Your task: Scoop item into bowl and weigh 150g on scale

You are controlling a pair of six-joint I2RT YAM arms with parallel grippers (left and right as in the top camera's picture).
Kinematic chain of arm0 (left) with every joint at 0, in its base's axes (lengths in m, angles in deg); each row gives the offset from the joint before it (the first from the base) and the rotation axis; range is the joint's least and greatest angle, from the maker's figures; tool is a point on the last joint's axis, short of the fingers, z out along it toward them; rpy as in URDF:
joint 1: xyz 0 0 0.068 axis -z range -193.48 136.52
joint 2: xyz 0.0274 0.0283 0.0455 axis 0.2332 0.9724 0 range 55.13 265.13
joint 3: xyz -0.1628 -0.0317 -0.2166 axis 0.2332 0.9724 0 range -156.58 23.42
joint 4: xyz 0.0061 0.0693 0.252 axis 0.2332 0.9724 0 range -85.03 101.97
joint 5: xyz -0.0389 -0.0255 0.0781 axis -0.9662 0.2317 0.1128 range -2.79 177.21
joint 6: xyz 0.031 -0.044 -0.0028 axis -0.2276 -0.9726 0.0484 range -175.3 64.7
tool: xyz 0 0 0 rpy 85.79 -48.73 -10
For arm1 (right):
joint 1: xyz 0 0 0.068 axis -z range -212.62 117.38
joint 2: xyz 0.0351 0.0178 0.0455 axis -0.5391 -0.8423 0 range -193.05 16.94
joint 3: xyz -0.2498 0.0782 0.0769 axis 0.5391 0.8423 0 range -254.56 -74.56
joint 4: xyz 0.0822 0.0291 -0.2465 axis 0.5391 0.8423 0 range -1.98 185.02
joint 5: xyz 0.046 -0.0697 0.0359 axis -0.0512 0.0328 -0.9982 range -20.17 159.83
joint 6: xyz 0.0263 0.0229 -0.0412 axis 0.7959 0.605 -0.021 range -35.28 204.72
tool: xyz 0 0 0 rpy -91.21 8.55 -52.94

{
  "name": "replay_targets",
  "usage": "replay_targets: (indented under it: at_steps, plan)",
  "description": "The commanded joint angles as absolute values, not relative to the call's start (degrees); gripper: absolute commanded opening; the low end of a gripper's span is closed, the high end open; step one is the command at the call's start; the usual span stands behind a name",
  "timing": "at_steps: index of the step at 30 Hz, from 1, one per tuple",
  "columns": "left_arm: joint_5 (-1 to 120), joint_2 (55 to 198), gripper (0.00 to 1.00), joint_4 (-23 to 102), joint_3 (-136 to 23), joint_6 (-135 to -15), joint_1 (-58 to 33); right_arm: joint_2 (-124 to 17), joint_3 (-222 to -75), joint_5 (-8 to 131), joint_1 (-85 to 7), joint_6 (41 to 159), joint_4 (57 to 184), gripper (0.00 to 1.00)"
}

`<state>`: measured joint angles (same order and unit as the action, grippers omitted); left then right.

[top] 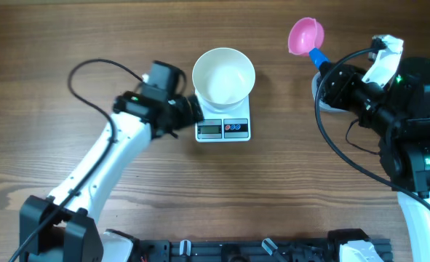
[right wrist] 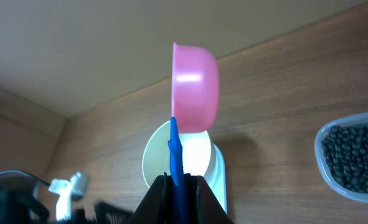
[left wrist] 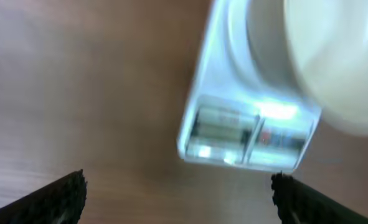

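The white bowl (top: 223, 75) stands empty on the small white scale (top: 223, 129) at the table's middle. My left gripper (top: 191, 109) is open just left of the scale, nothing between its fingers. In the left wrist view, the scale (left wrist: 246, 134) and bowl (left wrist: 333, 62) lie ahead of the open gripper (left wrist: 179, 199). My right gripper (top: 325, 69) is shut on the blue handle (right wrist: 175, 155) of a pink scoop (top: 305, 36), held up empty on its side, as the pink scoop (right wrist: 196, 87) shows. The item, small black beads (right wrist: 352, 155), fills a clear tub at right.
Black cables (top: 338, 145) loop over the table at the left (top: 91, 73) and beside the right arm. A black rail (top: 236, 251) runs along the front edge. In the overhead view the right arm covers the tub.
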<state>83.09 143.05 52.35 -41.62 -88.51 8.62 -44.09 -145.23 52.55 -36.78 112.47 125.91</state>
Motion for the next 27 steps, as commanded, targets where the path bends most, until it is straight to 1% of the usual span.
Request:
replay_targets:
  at_steps: [1, 4, 5, 8, 11, 16, 19, 22, 27]
  plan:
    - [81.4, 142.9, 1.0, 54.2, -39.6, -87.3, 15.7, -43.8, -146.6, 53.1, -36.5, 111.3, 126.7, 0.04]
    - [84.8, 142.9, 1.0, 50.1, -33.4, -94.2, 19.6, -43.8, -146.6, 53.1, -36.5, 111.3, 126.8, 0.04]
    - [85.2, 142.9, 1.0, 46.6, -30.7, -96.3, 20.3, -43.8, -146.6, 53.1, -36.5, 111.3, 126.8, 0.04]
    - [86.3, 143.1, 1.0, 38.4, -27.6, -96.3, 21.1, -43.8, -146.6, 53.1, -36.5, 111.7, 126.4, 0.04]
    - [91.8, 144.9, 1.0, 33.4, -27.5, -99.5, 22.4, -43.8, -146.6, 53.3, -36.5, 111.6, 126.4, 0.04]
    - [95.3, 150.5, 1.0, 28.6, -27.5, -102.5, 23.0, -43.8, -146.6, 53.5, -36.5, 111.2, 126.1, 0.04]
    - [98.7, 152.0, 1.0, 25.7, -27.5, -102.5, 24.0, -43.8, -146.6, 53.5, -36.5, 110.7, 126.0, 0.04]
    - [99.5, 152.0, 1.0, 22.4, -27.5, -102.5, 25.0, -43.8, -146.6, 53.5, -36.5, 110.3, 126.0, 0.04]
    - [101.3, 152.6, 1.0, 22.3, -27.5, -103.8, 25.1, -43.9, -146.6, 53.5, -36.5, 110.2, 125.8, 0.04]
